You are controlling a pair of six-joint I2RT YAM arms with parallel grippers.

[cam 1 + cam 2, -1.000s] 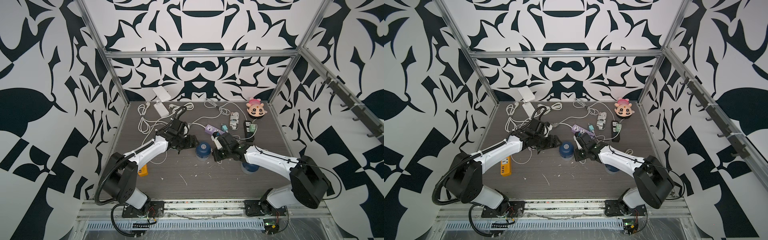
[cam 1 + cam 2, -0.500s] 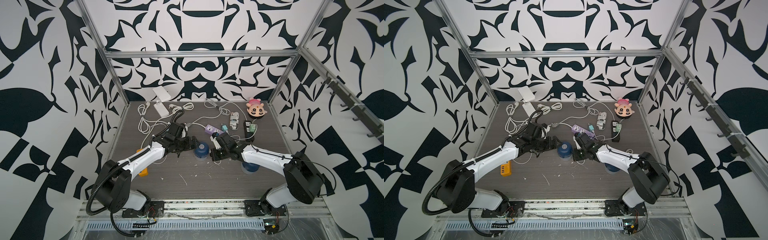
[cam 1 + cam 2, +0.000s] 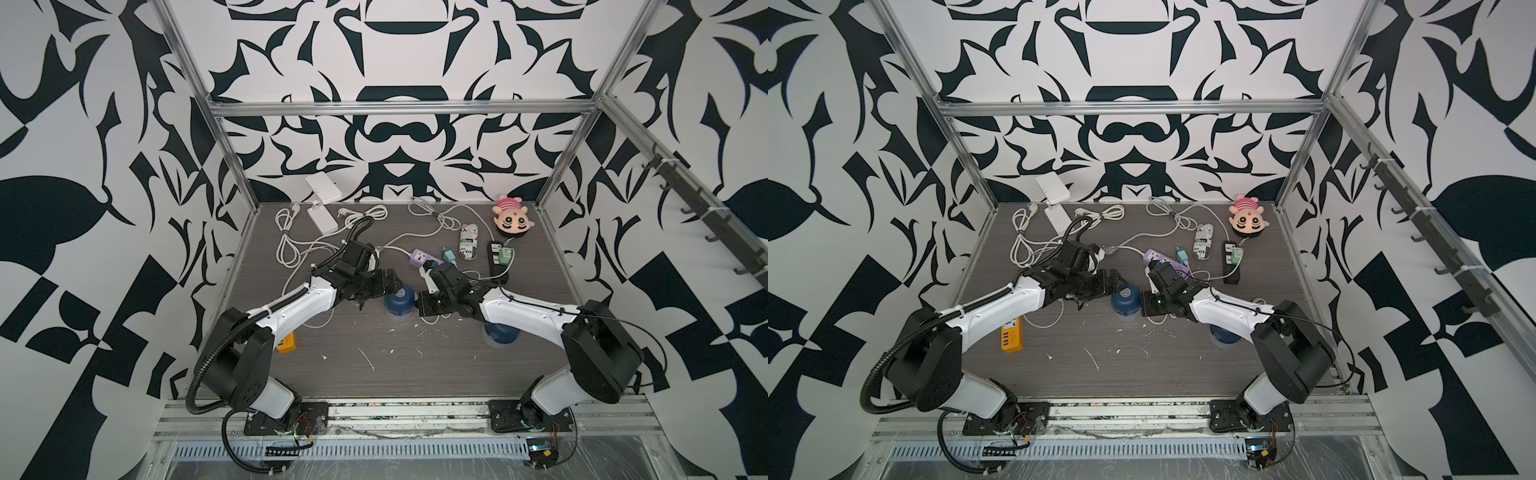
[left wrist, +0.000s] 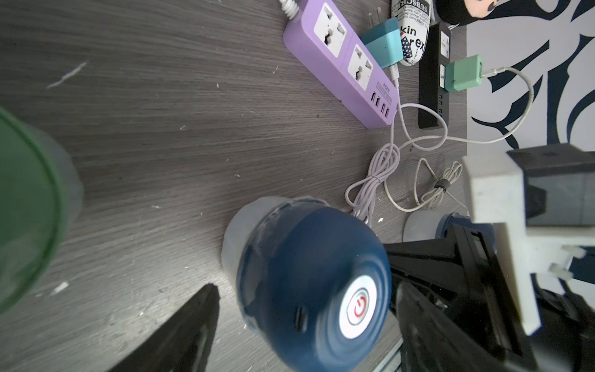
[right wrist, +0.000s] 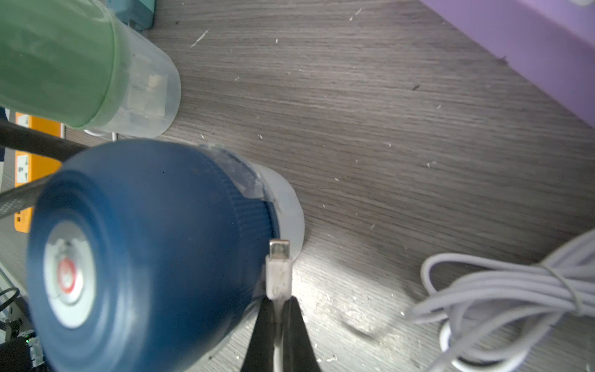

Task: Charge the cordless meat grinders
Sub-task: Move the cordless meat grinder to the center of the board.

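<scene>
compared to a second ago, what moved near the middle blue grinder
Left pincer barely moved and is still over the navy grinder, open. Right pincer edged closer from the other side, cable plug still clamped, not plugged in. Purple strip and plush toy stayed put.

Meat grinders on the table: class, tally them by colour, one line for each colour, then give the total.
Navy blue grinders: 2
Mint green grinder: 1, seen only in the wrist views
Total: 3
</scene>
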